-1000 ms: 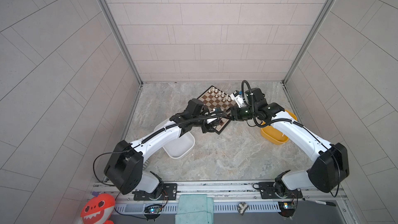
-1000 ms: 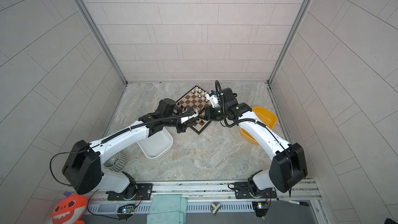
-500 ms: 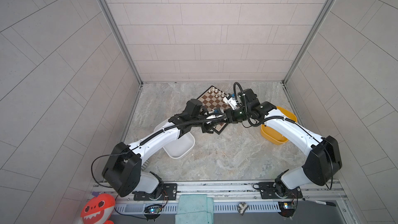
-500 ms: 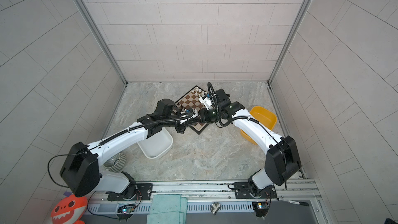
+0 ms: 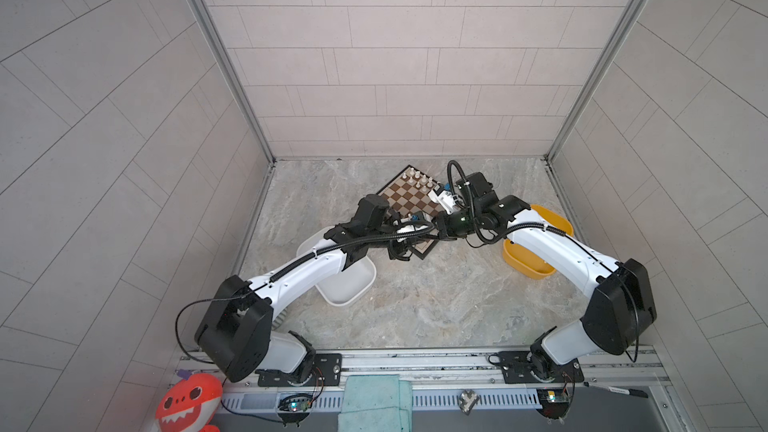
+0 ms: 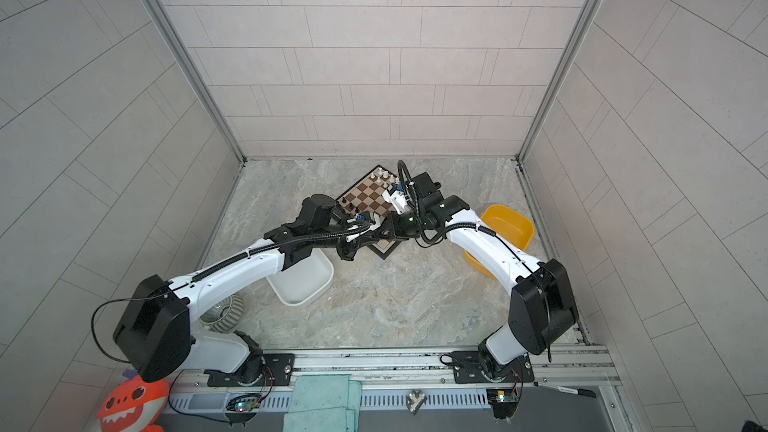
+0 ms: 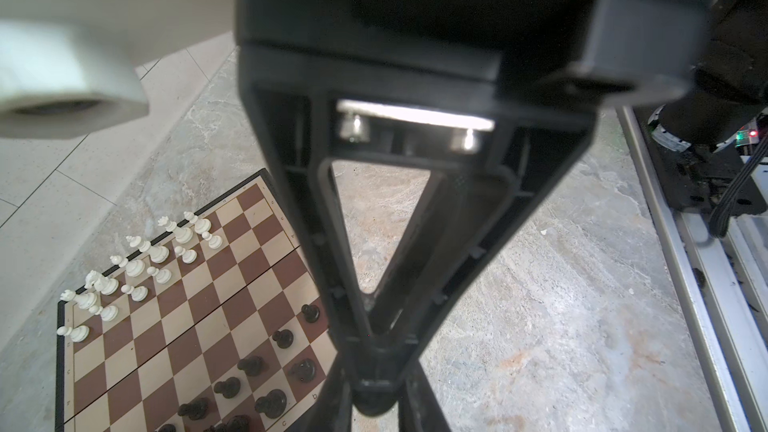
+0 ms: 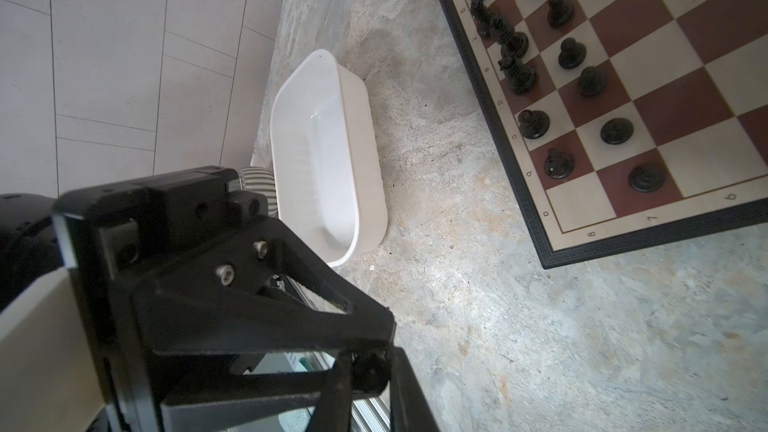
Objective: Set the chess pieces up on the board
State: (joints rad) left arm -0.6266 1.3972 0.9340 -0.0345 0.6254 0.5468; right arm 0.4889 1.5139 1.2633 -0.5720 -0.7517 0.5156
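Observation:
The board [image 5: 409,197] [image 6: 368,197] lies turned at the back of the floor. White chess pieces [image 5: 417,178] [image 7: 137,268] stand along its far edge and black ones [image 8: 569,51] [image 7: 249,365] along its near edge. Both grippers meet just off the board's near corner. My left gripper [image 7: 376,401] [image 5: 405,245] is shut on a black chess piece [image 7: 374,405]. My right gripper [image 8: 370,371] [image 5: 430,236] faces it tip to tip. Its fingers are closed on the same black piece [image 8: 372,374].
A white tub [image 5: 345,284] [image 8: 328,160] sits under the left arm, near the board's left corner. A yellow tub [image 5: 536,238] [image 6: 503,230] lies under the right arm. Tiled walls close in three sides, and a metal rail [image 5: 415,361] runs along the front.
My right gripper has moved a little left to the left gripper's tips and closed its jaws there. The left gripper stayed shut and barely moved.

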